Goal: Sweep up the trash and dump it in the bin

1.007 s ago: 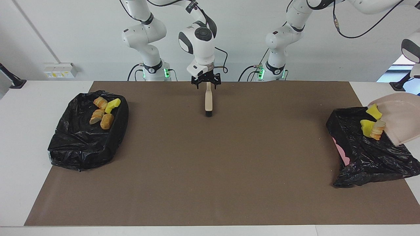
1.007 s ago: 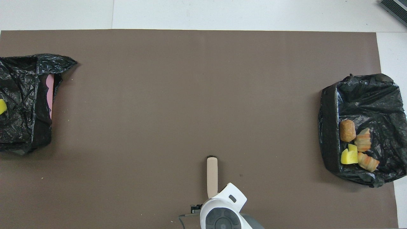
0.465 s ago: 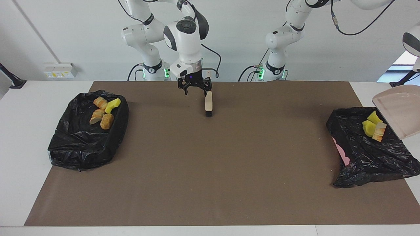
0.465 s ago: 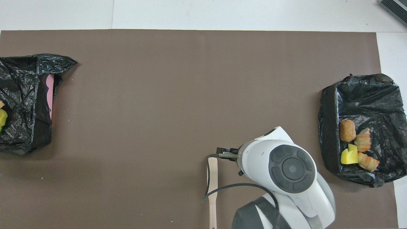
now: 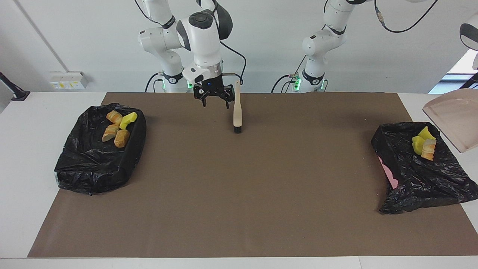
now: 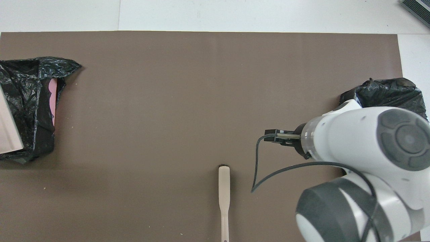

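at the robots' edge of the worktop [image 5: 261, 224], facing view: right gripper [image 5: 213, 100], raised, fingers spread wide, holding nothing. just beside it, toward the left arm's end, one brush [image 5: 237, 114] lying flat, long axis running away from the robots' edge, bristle end farther from the robots; right arm much the nearer to it. left arm's end: black-lined bin [image 5: 410, 186] with a few sponge chunks [image 5: 424, 145] inside; beige dustpan [image 5: 453, 119] aloft over that bin's outer edge, tilted, nothing seen in it. left gripper out of frame, clamped narrow, judged to be carrying the pan. right arm's end: second lined bin [image 5: 93, 168], four more chunks [image 5: 117, 129] in it.

overhead view: right arm covers most of the second bin; its gripper hangs over bare worktop between brush and bin. brush handle points at the robots. dustpan edge shows over the first bin. judged: dumping done, pan to be set down next.
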`<action>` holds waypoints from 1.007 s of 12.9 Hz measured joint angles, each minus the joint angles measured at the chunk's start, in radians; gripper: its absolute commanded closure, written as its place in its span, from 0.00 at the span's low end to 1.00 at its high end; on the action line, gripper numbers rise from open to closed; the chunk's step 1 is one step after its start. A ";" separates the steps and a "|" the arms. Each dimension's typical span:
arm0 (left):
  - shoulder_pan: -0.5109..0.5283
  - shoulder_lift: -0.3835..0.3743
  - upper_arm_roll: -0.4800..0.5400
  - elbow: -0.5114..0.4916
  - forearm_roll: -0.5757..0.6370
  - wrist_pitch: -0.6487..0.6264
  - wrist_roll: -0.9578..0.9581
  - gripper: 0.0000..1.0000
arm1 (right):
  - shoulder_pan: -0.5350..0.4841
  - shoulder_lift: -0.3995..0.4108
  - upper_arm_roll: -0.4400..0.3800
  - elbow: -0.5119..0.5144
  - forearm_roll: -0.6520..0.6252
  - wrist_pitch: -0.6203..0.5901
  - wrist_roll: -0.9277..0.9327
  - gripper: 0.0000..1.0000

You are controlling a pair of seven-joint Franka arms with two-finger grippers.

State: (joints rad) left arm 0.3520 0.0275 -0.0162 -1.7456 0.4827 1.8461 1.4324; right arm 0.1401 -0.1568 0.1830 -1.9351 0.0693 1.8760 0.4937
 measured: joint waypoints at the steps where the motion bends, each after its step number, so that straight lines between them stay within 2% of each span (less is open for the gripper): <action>1: -0.039 -0.026 -0.002 -0.055 -0.023 -0.001 -0.083 1.00 | -0.003 -0.002 -0.038 0.020 -0.003 -0.013 -0.028 0.00; 4: -0.214 -0.076 -0.007 -0.178 -0.078 -0.011 -0.408 1.00 | -0.009 -0.002 -0.122 0.057 -0.062 -0.035 -0.099 0.00; 6: -0.326 -0.080 -0.010 -0.216 -0.121 -0.019 -0.627 1.00 | -0.046 -0.003 -0.129 0.084 -0.081 -0.048 -0.175 0.00; 8: -0.427 -0.078 -0.010 -0.241 -0.193 -0.019 -0.852 1.00 | -0.087 -0.003 -0.136 0.112 -0.086 -0.076 -0.277 0.00; 10: -0.525 -0.066 -0.010 -0.250 -0.251 -0.014 -1.064 1.00 | -0.092 -0.003 -0.177 0.141 -0.102 -0.125 -0.342 0.00; 13: -0.687 -0.006 -0.010 -0.237 -0.288 0.023 -1.361 1.00 | -0.089 0.016 -0.230 0.240 -0.104 -0.223 -0.385 0.00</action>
State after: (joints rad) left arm -0.3352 0.0211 -0.0257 -1.9823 0.1950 1.8688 0.0717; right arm 0.0508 -0.1404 -0.0467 -1.6953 -0.0351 1.6532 0.1089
